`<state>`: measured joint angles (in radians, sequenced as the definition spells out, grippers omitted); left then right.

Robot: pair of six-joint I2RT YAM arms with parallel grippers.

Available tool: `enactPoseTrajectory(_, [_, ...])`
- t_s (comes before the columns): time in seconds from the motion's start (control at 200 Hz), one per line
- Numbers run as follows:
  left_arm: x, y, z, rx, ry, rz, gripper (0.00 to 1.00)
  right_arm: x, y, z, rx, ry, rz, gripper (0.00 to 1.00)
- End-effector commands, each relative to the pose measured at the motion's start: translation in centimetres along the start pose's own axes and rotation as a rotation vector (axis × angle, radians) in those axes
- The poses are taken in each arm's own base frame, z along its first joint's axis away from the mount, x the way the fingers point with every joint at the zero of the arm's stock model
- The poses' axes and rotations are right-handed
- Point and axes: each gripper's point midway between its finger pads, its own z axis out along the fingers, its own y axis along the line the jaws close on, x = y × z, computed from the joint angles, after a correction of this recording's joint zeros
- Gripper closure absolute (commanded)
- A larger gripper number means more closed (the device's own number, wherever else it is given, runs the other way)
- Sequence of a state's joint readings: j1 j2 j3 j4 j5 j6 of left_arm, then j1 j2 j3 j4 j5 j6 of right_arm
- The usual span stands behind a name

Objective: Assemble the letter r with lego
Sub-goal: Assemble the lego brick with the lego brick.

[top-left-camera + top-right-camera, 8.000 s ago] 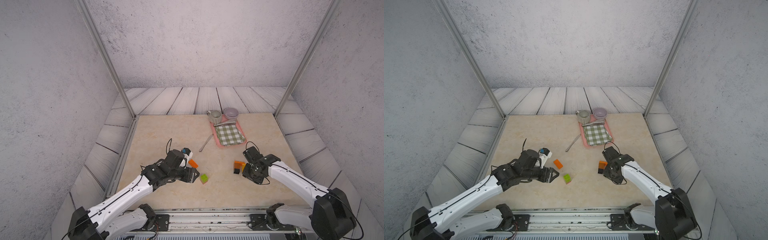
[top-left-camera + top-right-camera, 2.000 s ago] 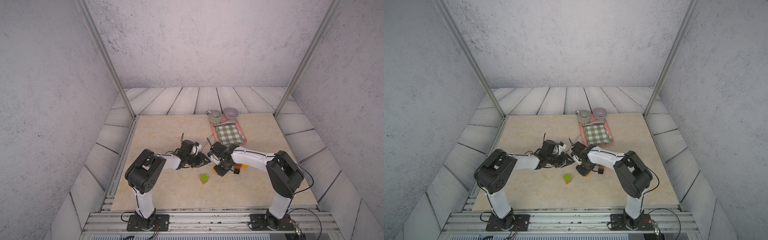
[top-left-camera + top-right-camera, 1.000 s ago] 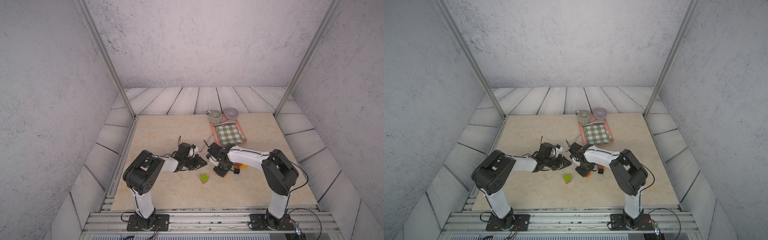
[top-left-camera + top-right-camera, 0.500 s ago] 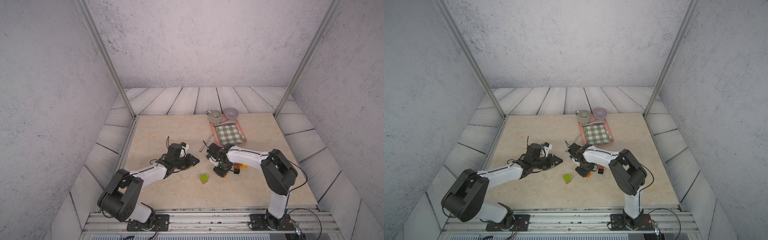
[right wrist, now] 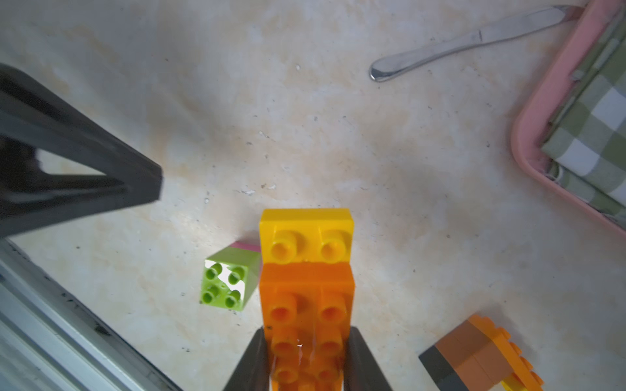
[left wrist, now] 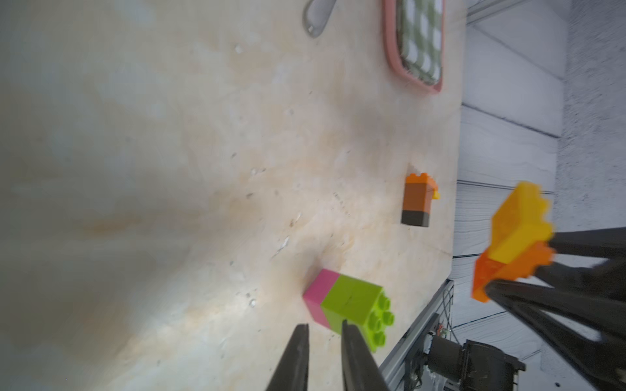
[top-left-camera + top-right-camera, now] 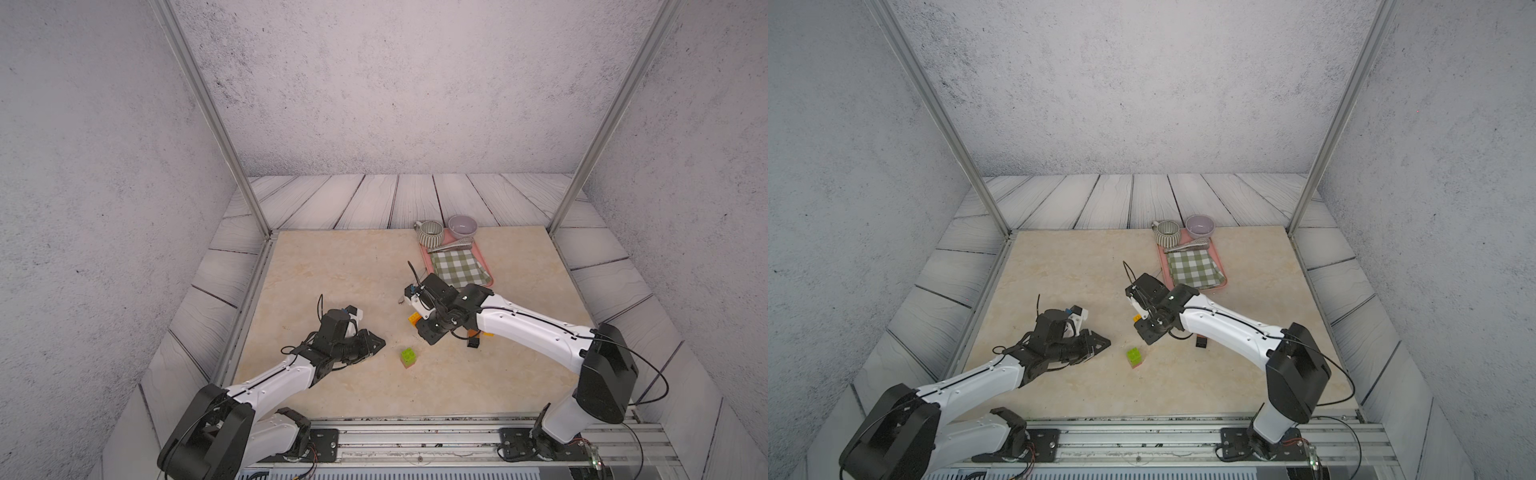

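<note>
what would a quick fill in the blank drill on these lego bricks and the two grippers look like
1. The right gripper is shut on an orange brick with a ____ brick attached at its free end.
2. The lime green brick sits on top of a ____ brick.
3. The left gripper is ____ and holds nothing.
4. The green-checked cloth lies in the pink ____.

Missing words: yellow, magenta, part open, tray
</note>
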<state>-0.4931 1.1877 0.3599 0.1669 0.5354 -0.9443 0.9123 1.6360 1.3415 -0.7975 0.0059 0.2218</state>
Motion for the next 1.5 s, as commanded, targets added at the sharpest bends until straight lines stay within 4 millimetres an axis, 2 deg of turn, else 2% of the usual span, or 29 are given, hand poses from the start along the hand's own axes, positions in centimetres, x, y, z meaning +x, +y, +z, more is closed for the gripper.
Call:
enactPoseTrajectory(0.0, [0.4,0.3,0.6,0.039,0.009,-0.031,0.79,1.0,2.3,0.3,-0.008,0.096,0.076,1.00])
enactPoseTrajectory(0.17, [0.9,-0.3,1.2,0.083,0.038,-0.001,0.81,1.2,4.8,1.7,0.009,0.157,0.033,1.00])
enactPoseTrajectory(0.38, [1.5,-0.6,1.6,0.111,0.066,0.011,0.81,1.2,3.8,2.4,0.091,0.177,0.089,1.00])
enactPoseTrajectory(0.711, [3.3,-0.9,2.5,0.121,0.111,0.015,0.81,1.9,3.6,3.6,0.112,0.213,0.121,1.00])
enactPoseTrajectory(1.491, [4.0,-0.5,2.9,0.098,0.136,0.024,0.81,1.9,3.7,6.2,0.127,0.240,0.149,1.00])
